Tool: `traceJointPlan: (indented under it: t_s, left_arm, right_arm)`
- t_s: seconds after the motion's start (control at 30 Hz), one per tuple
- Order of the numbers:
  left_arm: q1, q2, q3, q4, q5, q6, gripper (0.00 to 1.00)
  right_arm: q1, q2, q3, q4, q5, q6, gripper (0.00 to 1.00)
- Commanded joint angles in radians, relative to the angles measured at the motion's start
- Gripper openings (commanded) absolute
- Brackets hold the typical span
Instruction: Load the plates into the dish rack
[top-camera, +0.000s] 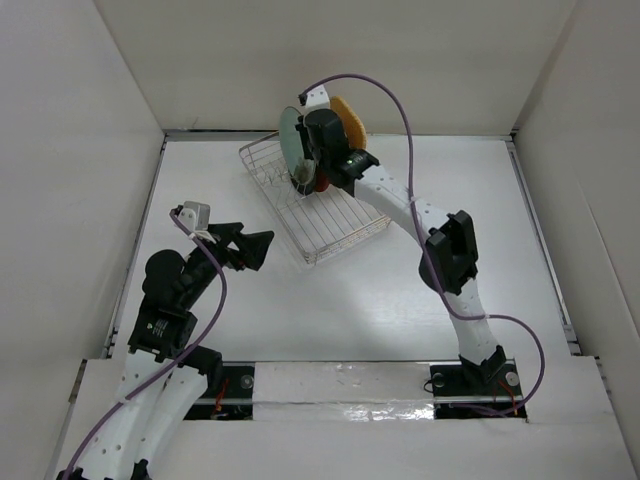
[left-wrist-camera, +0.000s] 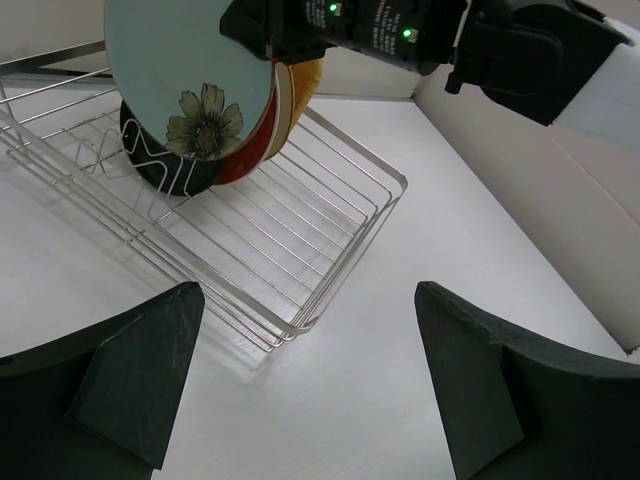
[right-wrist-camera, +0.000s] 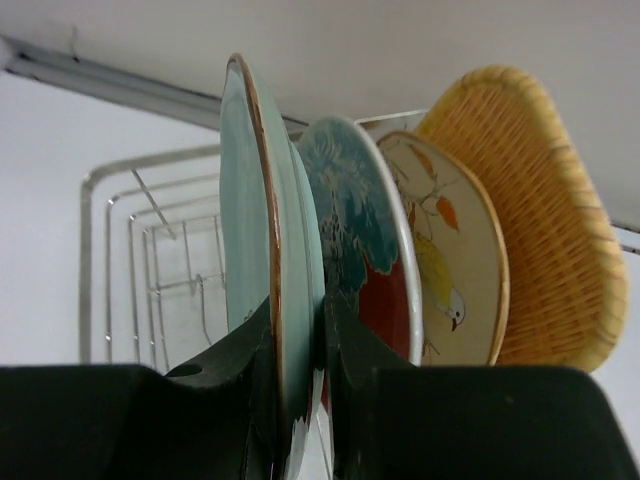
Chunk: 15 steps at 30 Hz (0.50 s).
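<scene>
Clamps the teal plate (right-wrist-camera: 250, 200) edge-on in the right gripper (right-wrist-camera: 300, 315): jaws narrow, one finger on each face, close to the rim. Holds it upright, with the brown-edged rim rising straight up from between the fingers. Moves it above the far end of the rack (top-camera: 335, 228), lower edge not yet down among the zigzag prongs.

Just right of the gripped plate, nearly touching it: the red plate (right-wrist-camera: 355, 230) with teal flowers. Further right, the cream plate (right-wrist-camera: 455, 260) with a painted bird, then the tan woven plate (right-wrist-camera: 545, 200), farthest from the fingers. All four upright, face to face, in one row. Left of the fingers and beyond them, bare rack wires and a raised side.

Holds the left gripper (left-wrist-camera: 305, 300) spread wide over the table (left-wrist-camera: 330, 400), nothing between its fingers. Straight ahead of it, the near corner of the rack, apart from both fingertips. Further ahead and up to the left, the flower-printed face of the teal plate.
</scene>
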Motion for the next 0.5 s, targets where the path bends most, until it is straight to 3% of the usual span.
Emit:
traceJointPlan:
  t_s: [0.0,0.47]
  left_arm:
    - [-0.008,-0.009,0.013,0.005,-0.019,0.042,0.84]
    - [-0.008,-0.011,0.013,0.005,-0.024,0.044,0.84]
  right_arm:
    - [0.010,-0.009,0.126,0.108,0.044,-0.037,0.00]
    - [0.073,0.100,0.029,0.149,0.039,-0.080,0.00]
